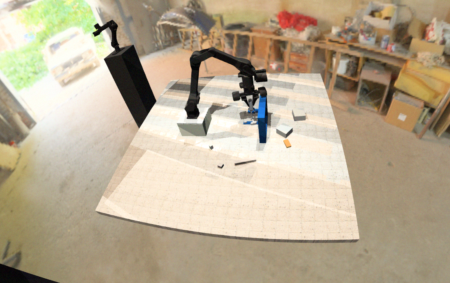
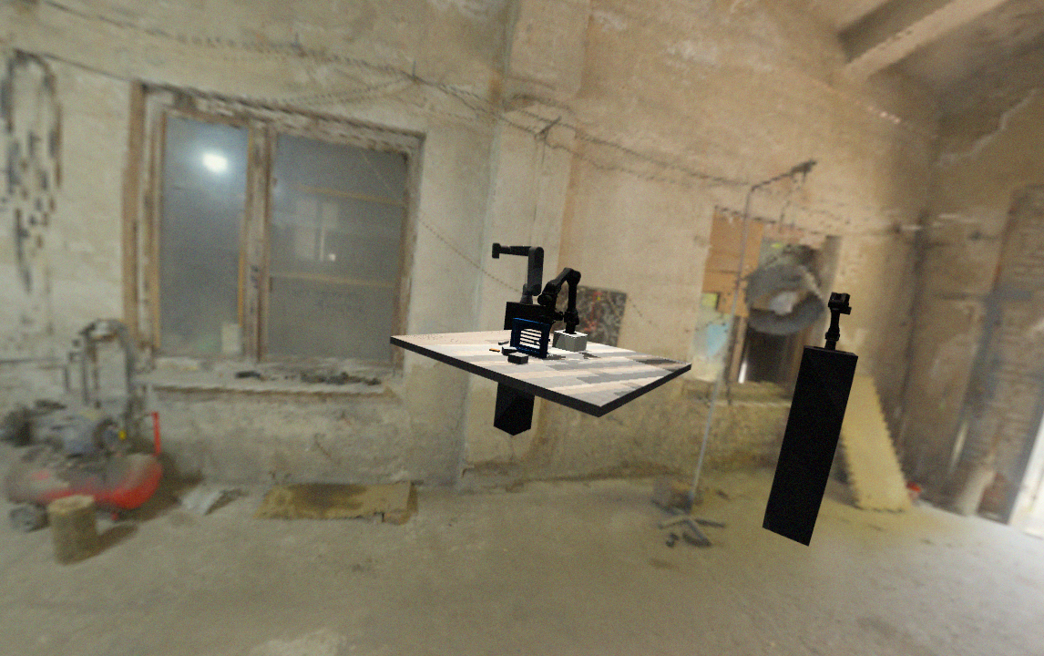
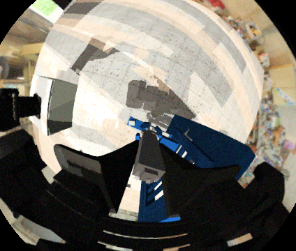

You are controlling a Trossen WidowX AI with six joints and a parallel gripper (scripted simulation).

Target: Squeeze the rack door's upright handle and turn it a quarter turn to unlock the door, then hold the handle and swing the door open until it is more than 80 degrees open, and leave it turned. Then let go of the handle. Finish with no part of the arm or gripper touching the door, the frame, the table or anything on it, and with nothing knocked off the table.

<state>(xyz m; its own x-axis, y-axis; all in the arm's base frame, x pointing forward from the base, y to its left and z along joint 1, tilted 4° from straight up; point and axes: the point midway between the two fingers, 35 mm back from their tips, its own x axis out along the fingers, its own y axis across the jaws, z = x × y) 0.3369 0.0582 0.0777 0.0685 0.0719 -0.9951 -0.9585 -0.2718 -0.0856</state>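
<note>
The blue rack (image 1: pixel 262 123) (image 2: pixel 514 335) stands upright on the table, seen nearly edge-on in the top view and from behind in the exterior view. Its grey upright handle (image 3: pixel 150 157) stands out from the rack's arm side, with blue brackets (image 1: pixel 247 123) (image 3: pixel 134 123) at it. My gripper (image 1: pixel 251 102) (image 3: pixel 148 144) points down and is shut on the handle, one finger on each side. In the wrist view the gripper sits at a slant to the rack. I see no clear gap between door and frame; the fingers hide part of the door. The gripper is hidden in the exterior view.
Two grey blocks (image 1: pixel 298 115) (image 1: pixel 284 131) and an orange tile (image 1: pixel 287 143) lie behind the rack. A dark bar (image 1: pixel 245 162) and two small dark pieces (image 1: pixel 211 147) (image 1: pixel 220 166) lie towards the near side. The arm's base stands on a grey box (image 1: pixel 193 127).
</note>
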